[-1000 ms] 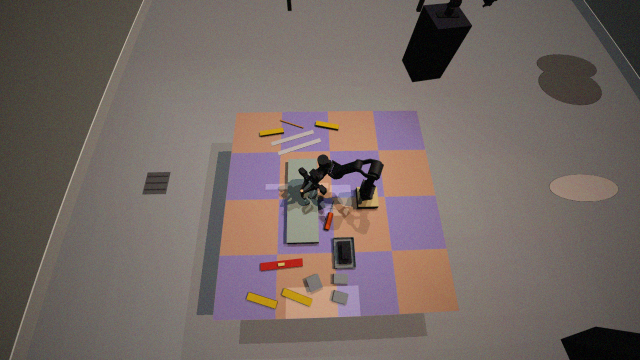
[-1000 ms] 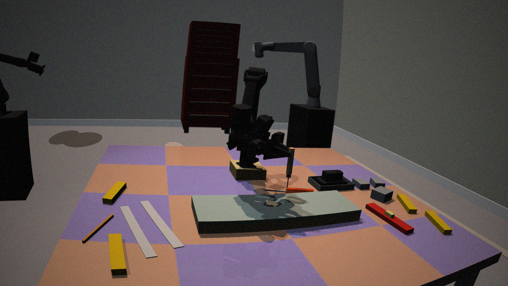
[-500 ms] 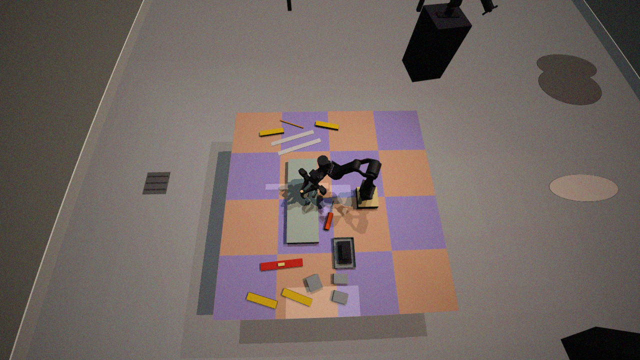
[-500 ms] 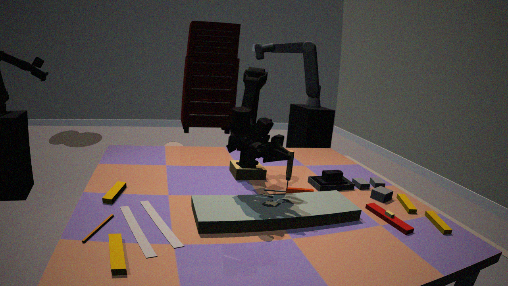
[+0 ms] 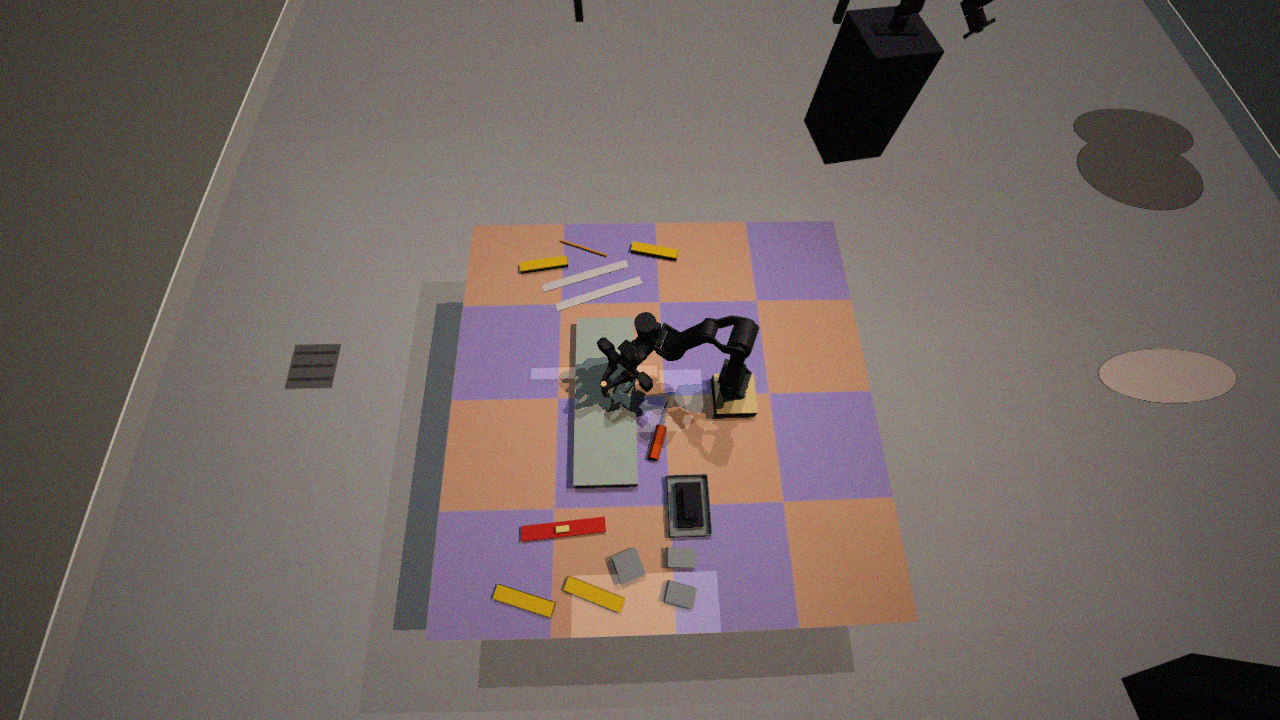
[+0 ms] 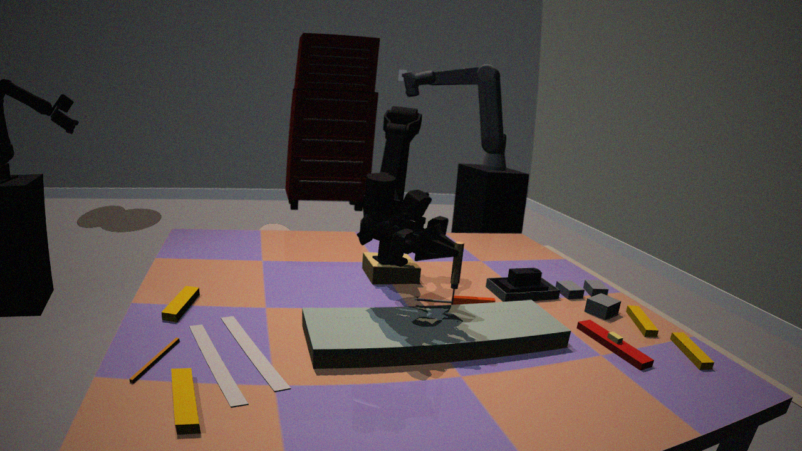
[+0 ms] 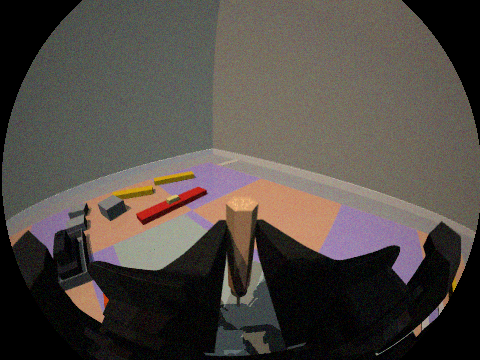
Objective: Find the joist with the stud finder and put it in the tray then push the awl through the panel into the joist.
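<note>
On the checkered tabletop [image 5: 823, 465] [image 6: 325, 285] [image 7: 295, 205], with the awl [image 5: 604, 384] [image 6: 457, 272] [image 7: 241, 220] pinched in the closed gripper [image 5: 606, 384] [image 6: 457, 253] [image 7: 240, 226], nearly upright and point-down over the floor panel [image 5: 605, 456] [image 6: 504, 324] [image 7: 155, 247]; impossible to tell tip contact. Likely to need truing to vertical above the chosen spot before pressing, with the stud finder [image 5: 688, 504] [image 6: 524, 278] [image 7: 64, 250] already in the tray [image 5: 707, 519] [image 6: 507, 295] [image 7: 75, 282].

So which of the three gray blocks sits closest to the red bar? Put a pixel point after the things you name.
The gray block [image 5: 627, 565] [image 6: 603, 305] [image 7: 112, 207] standing apart from the other two, which sit together beyond the tray's end.
</note>
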